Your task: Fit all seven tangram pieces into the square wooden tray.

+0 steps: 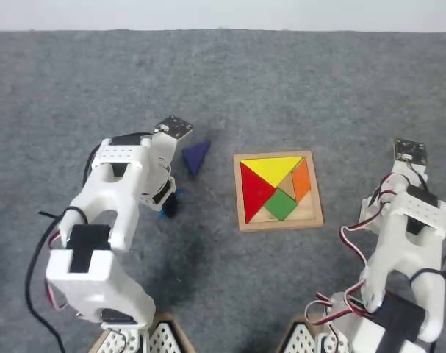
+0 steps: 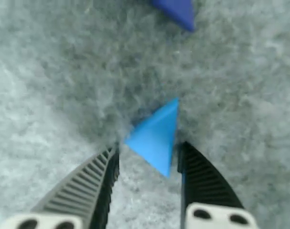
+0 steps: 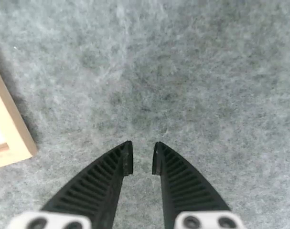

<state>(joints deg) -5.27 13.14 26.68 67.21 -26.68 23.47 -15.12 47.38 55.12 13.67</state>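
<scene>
Left gripper (image 2: 147, 155) astride light-blue triangle (image 2: 156, 136)

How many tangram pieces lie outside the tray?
2: a dark blue triangle on the mat left of the tray, a light blue triangle between the left gripper's fingers. Others may be hidden.

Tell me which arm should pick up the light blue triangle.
Left. The left gripper has its fingers either side of the light blue triangle; the right gripper hangs over bare carpet to the right of the tray.
</scene>
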